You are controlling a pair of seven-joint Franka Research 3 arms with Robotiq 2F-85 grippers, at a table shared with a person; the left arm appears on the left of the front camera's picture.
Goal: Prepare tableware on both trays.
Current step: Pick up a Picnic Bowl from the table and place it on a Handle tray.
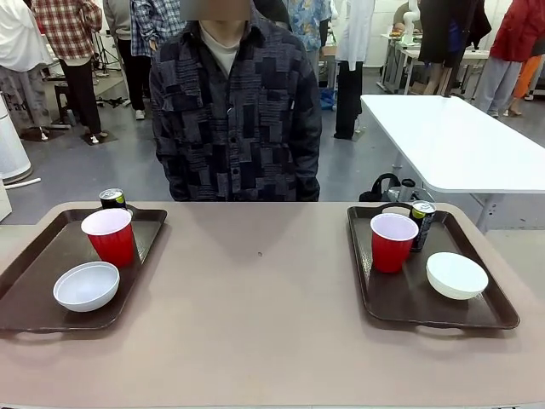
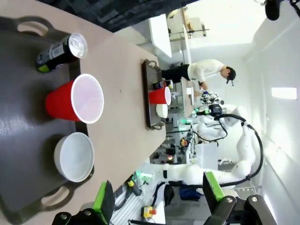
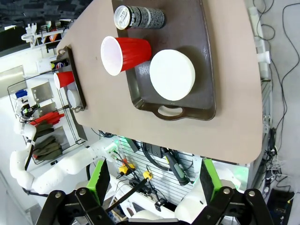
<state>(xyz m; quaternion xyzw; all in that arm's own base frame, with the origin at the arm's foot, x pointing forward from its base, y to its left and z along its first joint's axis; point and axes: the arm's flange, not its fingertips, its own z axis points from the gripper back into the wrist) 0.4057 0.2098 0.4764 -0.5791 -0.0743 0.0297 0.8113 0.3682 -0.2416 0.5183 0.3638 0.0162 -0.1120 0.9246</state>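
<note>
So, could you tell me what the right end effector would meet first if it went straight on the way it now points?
Probably the right tray, near its white bowl; the open right end effector looks down at it with nothing between, though depth is unclear.

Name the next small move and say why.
Probably none beyond holding both arms back: each tray already carries a cup, bowl and can. The left gripper and right gripper are open, high above the table.
</note>
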